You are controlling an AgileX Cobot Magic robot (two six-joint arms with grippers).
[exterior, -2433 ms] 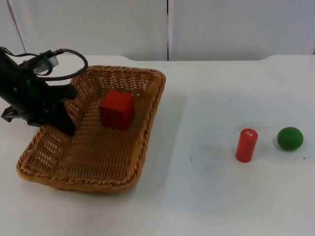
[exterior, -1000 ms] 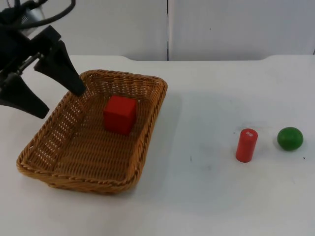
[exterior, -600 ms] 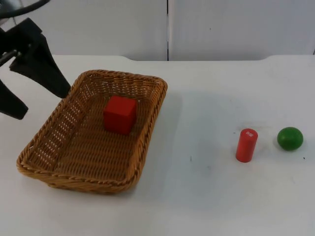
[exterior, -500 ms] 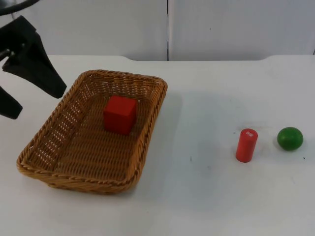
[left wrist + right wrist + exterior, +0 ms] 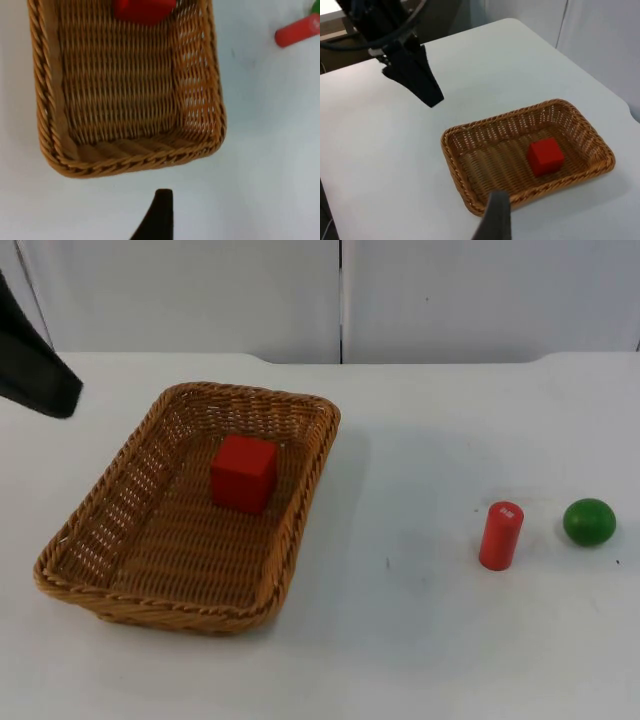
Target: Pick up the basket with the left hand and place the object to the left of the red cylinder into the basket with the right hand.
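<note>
Bright, even overhead light, soft shadows beside the basket (image 5: 190, 510), slight blur in wrist views.

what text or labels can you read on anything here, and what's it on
Small white mark on the top end of the red cylinder: too small to read, and it cannot be told whether it is text at all.
No readable text on the brown woven wicker basket, the red cube, the green ball or the white table.

Fixed top view; both wrist views above the shared basket (image 5: 190, 510)
</note>
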